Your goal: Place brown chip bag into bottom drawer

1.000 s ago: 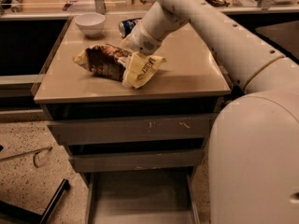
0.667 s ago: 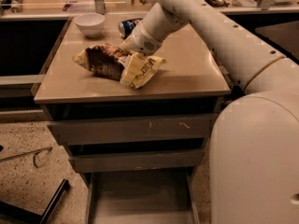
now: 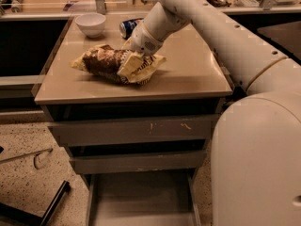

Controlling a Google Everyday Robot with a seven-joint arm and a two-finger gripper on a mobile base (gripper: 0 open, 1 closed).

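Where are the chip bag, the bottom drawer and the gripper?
chip bag (image 3: 99,60): camera view, on its brown middle.
bottom drawer (image 3: 141,197): camera view, on its bare grey floor.
gripper (image 3: 134,54): camera view, on its tip, down at the chip bag's right-hand end.

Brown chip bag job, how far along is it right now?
Done: the bottom drawer is pulled open. In hand: the gripper is at the brown chip bag, which lies on the cabinet top. Left: lift the bag, lower it into the drawer, release.
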